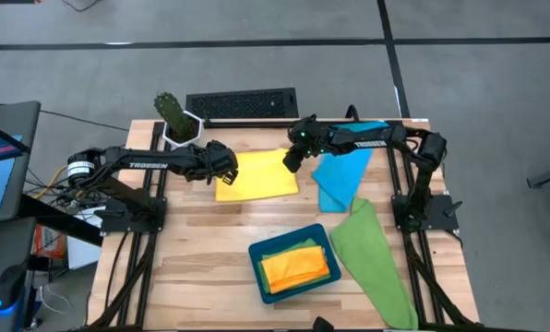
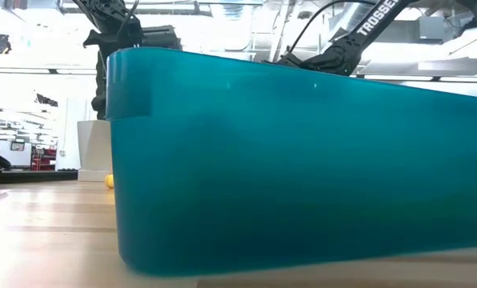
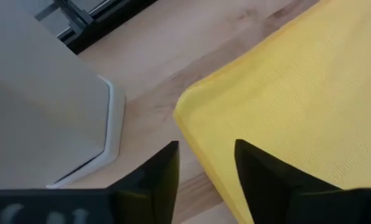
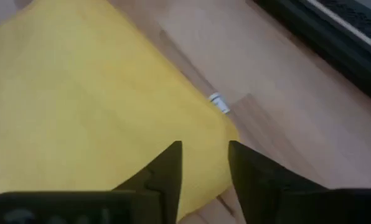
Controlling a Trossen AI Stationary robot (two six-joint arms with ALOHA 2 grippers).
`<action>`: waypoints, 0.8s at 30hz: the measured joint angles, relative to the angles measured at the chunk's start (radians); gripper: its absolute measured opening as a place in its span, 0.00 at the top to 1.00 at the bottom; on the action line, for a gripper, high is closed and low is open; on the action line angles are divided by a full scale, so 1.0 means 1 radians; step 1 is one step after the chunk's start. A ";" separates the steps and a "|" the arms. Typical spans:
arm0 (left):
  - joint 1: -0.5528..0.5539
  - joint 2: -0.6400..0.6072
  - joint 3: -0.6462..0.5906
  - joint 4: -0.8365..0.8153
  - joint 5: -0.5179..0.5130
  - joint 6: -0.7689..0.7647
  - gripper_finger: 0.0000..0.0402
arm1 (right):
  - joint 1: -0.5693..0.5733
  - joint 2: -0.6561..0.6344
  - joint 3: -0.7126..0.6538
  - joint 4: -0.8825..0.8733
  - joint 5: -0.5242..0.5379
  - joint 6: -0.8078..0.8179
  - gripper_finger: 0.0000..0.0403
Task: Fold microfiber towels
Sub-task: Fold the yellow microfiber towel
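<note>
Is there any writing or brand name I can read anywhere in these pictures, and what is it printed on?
"TROSSEN": white letters along the left arm, seen from above.
"TROSSE", cut off by the picture's edge: on an arm in the low view.
White lettering on the right arm: also "TROSSEN".
A small white tag at the yellow towel: unreadable.

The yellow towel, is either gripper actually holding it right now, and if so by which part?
Neither holds it. The left gripper and right gripper stand open above opposite edges of the yellow towel, which lies flat on the table.
</note>
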 joint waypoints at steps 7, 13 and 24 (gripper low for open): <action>0.003 0.000 0.000 0.128 0.020 0.003 0.57 | -0.035 -0.010 -0.001 0.020 -0.074 0.017 0.51; 0.085 0.000 -0.073 0.503 0.248 0.197 0.68 | -0.035 -0.018 -0.001 0.015 -0.161 0.017 0.55; 0.210 0.000 -0.228 0.643 0.415 0.276 0.91 | -0.029 -0.018 -0.107 0.100 -0.159 0.043 0.63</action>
